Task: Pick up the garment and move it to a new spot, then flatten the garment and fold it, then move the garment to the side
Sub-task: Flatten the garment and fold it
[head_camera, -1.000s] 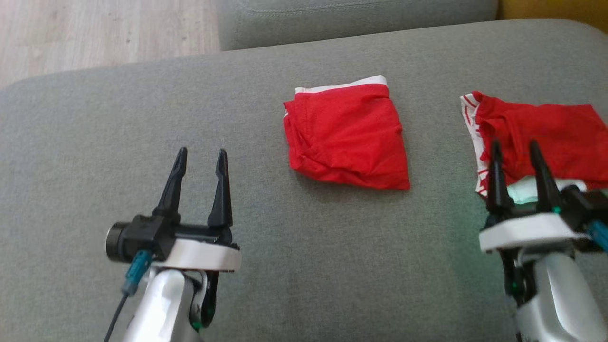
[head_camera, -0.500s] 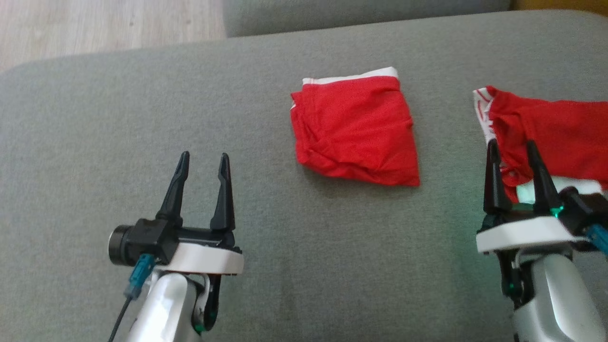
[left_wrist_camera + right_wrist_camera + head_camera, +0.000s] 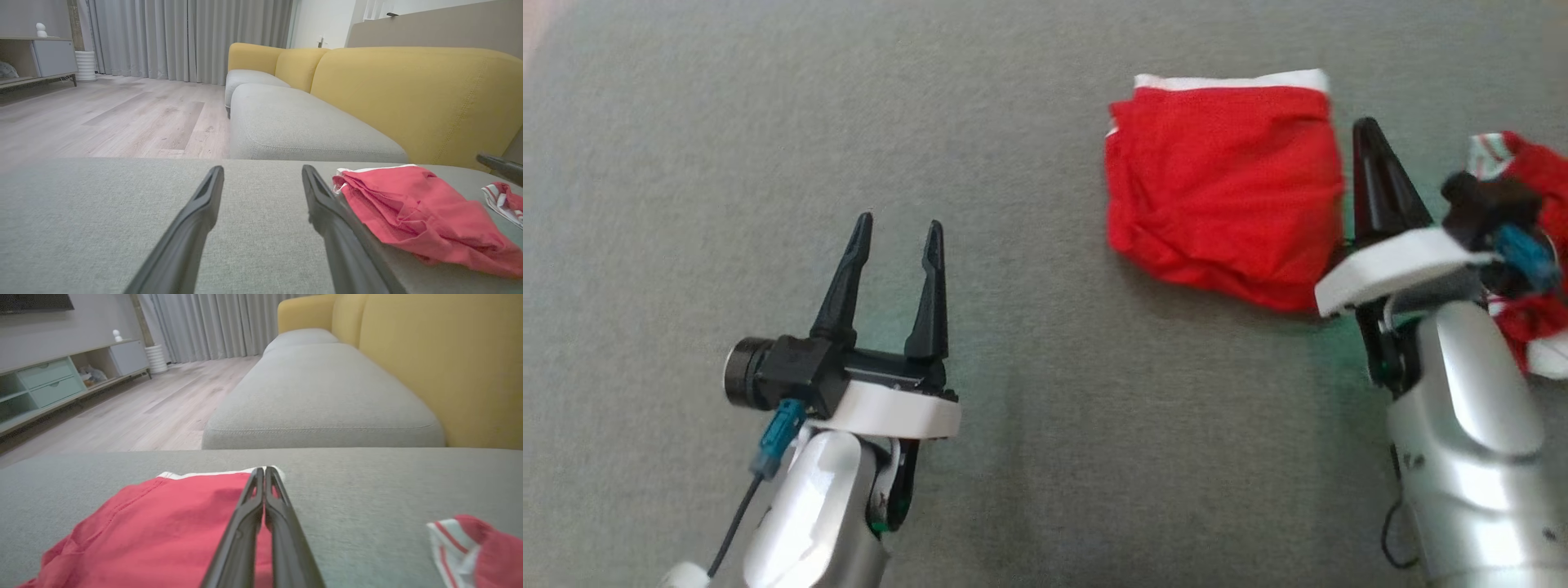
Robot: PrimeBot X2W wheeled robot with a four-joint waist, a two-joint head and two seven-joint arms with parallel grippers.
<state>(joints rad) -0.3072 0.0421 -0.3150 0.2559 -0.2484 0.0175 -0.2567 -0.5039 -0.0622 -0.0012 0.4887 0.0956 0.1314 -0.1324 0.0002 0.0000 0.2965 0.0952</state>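
Right gripper [image 3: 264,471], fingers pressed together and empty, sits at right edge of folded red cloth garment [image 3: 163,526]. Left gripper [image 3: 897,229], lower left, spread wide, empty, above grey fabric sofa cushion [image 3: 1054,425].

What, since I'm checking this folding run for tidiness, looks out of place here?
The second red garment lies bunched by the right gripper, its striped waistband twisted, unlike the folded garment beside it, whose lower edge is rumpled.

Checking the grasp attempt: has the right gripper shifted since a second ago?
Yes. The right gripper has moved left, from over the crumpled red garment to the right edge of the folded red fabric garment, jaws now shut.
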